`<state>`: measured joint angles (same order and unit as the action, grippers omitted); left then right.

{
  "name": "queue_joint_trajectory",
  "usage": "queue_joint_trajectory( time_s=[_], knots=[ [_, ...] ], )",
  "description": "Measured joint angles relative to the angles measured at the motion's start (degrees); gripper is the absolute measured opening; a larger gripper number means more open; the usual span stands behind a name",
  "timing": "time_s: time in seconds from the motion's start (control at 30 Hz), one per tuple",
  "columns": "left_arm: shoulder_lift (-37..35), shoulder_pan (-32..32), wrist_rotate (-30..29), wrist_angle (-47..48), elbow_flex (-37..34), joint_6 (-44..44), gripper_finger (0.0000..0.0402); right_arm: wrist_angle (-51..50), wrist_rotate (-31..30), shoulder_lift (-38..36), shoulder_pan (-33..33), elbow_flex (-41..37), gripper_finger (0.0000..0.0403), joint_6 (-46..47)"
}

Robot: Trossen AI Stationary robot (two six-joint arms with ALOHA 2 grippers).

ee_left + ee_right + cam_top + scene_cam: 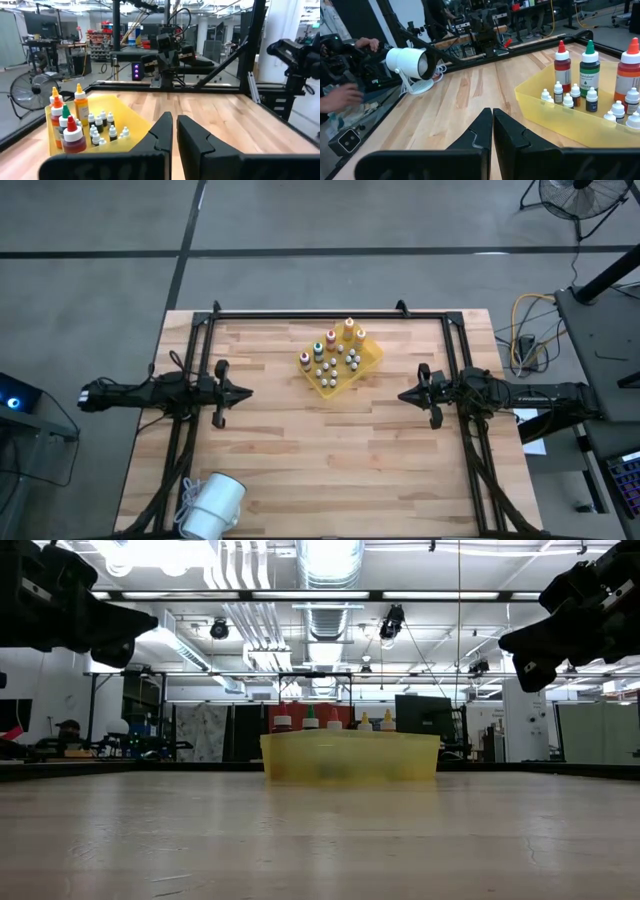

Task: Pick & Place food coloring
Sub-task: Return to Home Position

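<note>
The food coloring bottles (331, 338) stand upright at the far side of a yellow tray (372, 357) on the far middle of the table. Their pointed caps are red, green, orange and yellow. The left wrist view shows the red-capped bottle (74, 136) nearest. The right wrist view shows a red bottle (562, 65) and a green bottle (590, 65). My left gripper (245, 391) hovers shut to the tray's left. My right gripper (402, 394) hovers shut to the tray's right. Both point toward the tray and touch nothing.
Several small white-topped vials (575, 95) fill the near part of the tray. A white lamp-like object (212, 505) sits at the table's near left corner. Black frame rails (330, 315) run along the far and side edges. A person's hand (340, 95) shows beyond the table.
</note>
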<state>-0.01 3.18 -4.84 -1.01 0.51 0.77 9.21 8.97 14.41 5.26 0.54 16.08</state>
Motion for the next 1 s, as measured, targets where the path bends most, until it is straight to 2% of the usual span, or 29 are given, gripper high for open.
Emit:
queue_joint_trajectory(
  time_s=[1.0],
  knots=[
    [0.0, 0.0, -0.2, -1.1, -0.2, 1.8, 0.0, 0.0, 0.0, 0.0, 0.0, 0.0, 0.0009, 0.0]
  ],
)
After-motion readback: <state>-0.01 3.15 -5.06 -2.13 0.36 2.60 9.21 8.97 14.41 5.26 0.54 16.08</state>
